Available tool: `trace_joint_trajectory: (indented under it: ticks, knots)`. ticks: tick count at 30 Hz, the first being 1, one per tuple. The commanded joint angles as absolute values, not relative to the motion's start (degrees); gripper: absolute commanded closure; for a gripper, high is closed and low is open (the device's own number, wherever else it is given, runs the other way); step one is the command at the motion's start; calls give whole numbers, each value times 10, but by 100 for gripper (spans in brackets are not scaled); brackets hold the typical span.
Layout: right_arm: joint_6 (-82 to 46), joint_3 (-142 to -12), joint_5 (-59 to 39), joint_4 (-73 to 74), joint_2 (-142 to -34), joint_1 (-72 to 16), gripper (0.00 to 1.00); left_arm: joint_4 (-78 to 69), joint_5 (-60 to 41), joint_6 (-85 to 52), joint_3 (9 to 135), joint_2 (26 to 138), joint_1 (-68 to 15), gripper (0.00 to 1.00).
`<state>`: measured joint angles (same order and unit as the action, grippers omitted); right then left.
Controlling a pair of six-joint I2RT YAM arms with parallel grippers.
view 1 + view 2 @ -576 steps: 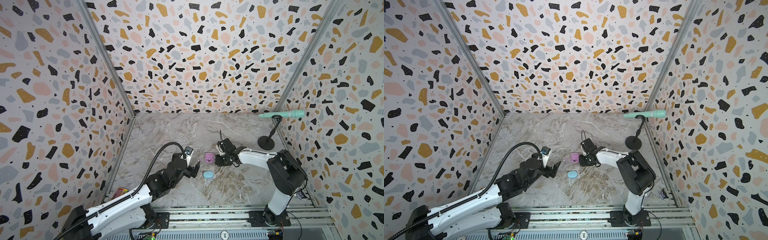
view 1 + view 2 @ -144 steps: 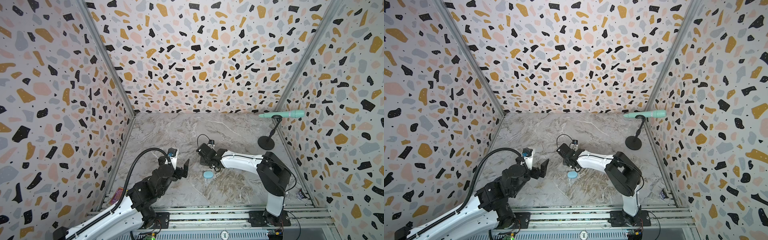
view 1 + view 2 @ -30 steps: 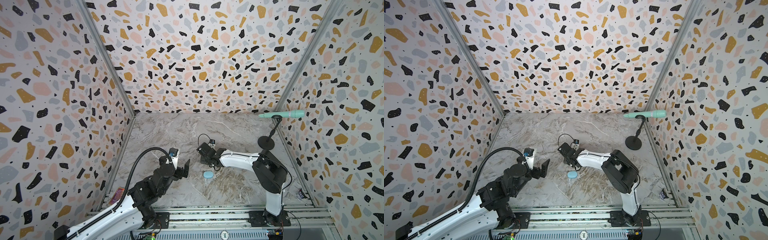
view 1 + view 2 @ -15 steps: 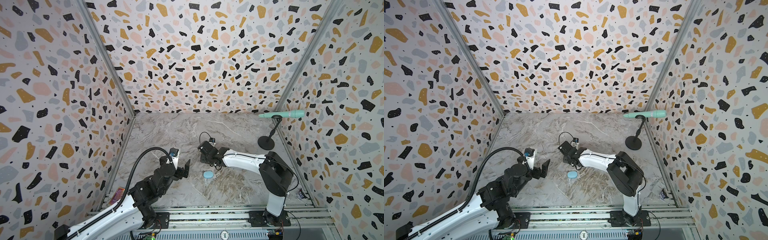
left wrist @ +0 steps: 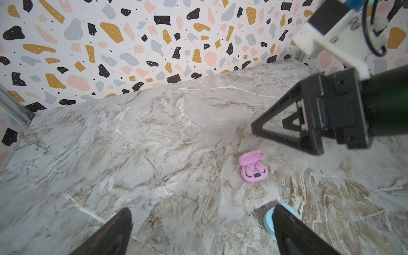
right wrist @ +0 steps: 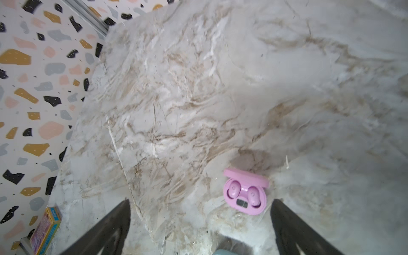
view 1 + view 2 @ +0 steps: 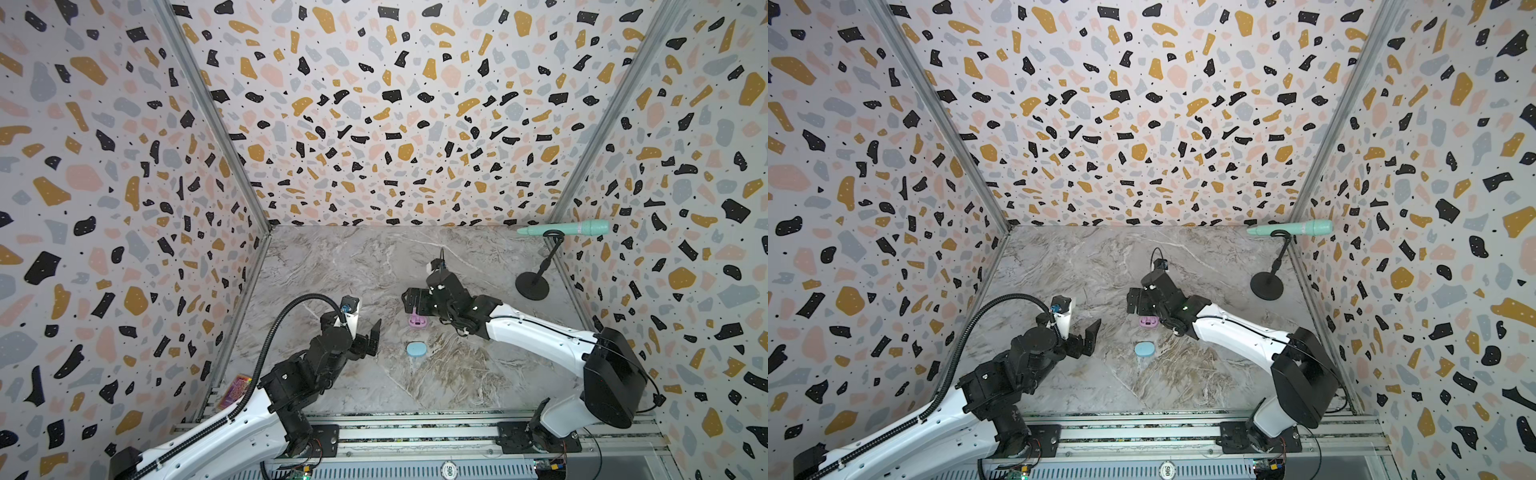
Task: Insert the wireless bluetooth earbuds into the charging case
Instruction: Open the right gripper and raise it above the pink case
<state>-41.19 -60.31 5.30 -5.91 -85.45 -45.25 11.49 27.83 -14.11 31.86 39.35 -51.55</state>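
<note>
table (image 7: 332, 266): grey-brown marble top, sitting inside speckled walls (image 7: 374, 104).
earbuds (image 5: 248, 171): two pink ones sitting side by side in the wells of the pink case, showing in both wrist views (image 6: 234, 189).
pink case (image 7: 417, 322): lying mid-table with its lid standing open, showing in both top views (image 7: 1149, 322).
right gripper (image 7: 412, 305): hanging high over the pink case, jaws standing wide apart, gripping nothing. In the right wrist view the case is lying between its fingers (image 6: 110, 225), nearer one of them, not touching.
blue case (image 7: 416, 350): lying shut, near the pink case on the robot's side, apart from it.
left gripper (image 7: 365, 336): hovering above the table left of the blue case, jaws spread wide, holding nothing.
mic (image 7: 573, 227): mint, resting across a black stand (image 7: 533, 286) at the back right.
box (image 7: 235, 388): colourful, lying at the front left edge.
</note>
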Motion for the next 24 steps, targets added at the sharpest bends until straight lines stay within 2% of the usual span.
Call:
trace_joint_trajectory:
  ticks: [1,5,17,24]
  knots:
    - [-323,-589,-57,-8,-826,-402,1,93,268,-135,310,394,-518,0]
    - [-273,-596,-138,-5,-834,-361,1,86,254,-135,305,400,-518,0]
    - [-222,-632,-206,-9,-918,-336,1,76,233,-134,292,403,-518,0]
    - [-201,-645,-212,-15,-952,-336,1,65,207,-133,281,405,-518,0]
